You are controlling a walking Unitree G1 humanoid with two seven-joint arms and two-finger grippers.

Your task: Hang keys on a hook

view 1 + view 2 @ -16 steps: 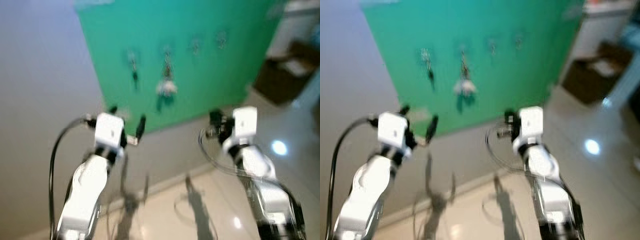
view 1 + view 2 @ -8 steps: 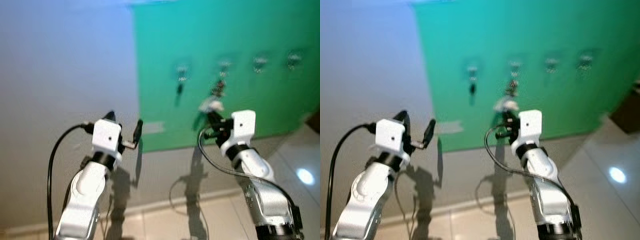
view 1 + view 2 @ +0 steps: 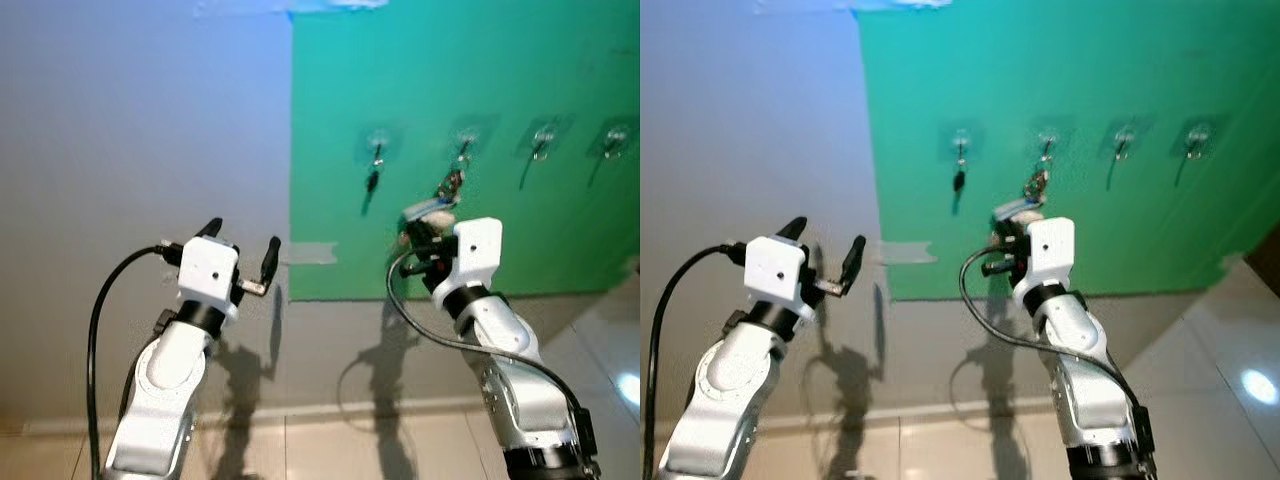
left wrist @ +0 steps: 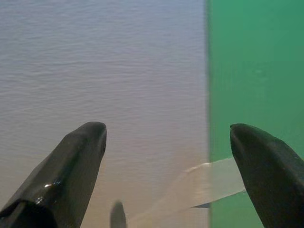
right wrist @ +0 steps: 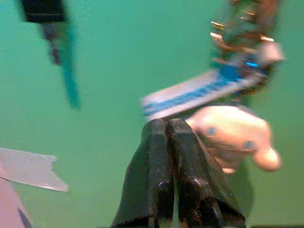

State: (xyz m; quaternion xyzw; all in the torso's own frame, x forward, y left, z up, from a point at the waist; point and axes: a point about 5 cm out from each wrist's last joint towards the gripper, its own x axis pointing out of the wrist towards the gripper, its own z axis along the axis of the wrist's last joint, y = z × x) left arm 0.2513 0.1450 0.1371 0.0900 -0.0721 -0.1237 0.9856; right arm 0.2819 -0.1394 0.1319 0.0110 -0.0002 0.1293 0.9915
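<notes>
A green board [image 3: 480, 80] on the wall carries a row of clear hooks. A single black key [image 3: 372, 180] hangs from the leftmost hook [image 3: 377, 143]. From the second hook [image 3: 466, 140] hangs a key bunch [image 3: 447, 188] with a white and blue strap [image 5: 199, 92] and a pale fob [image 5: 232, 135]. My right gripper [image 3: 416, 236] is raised just below that bunch. Its fingers [image 5: 152, 156] are shut, tips right under the strap's end, and I cannot tell if they touch it. My left gripper [image 3: 242, 238] stands open and empty before the grey wall, left of the board.
Two more hooks [image 3: 543, 138] to the right carry nothing. A strip of tape [image 3: 308, 253] crosses the board's lower left edge. Below the wall runs a skirting and a pale tiled floor [image 3: 330, 445]. Black cables loop from both arms.
The whole picture has swung and sharpened as the camera moved; the board now faces me. My right gripper has come closer to the hanging key bunch. The left gripper stays open.
</notes>
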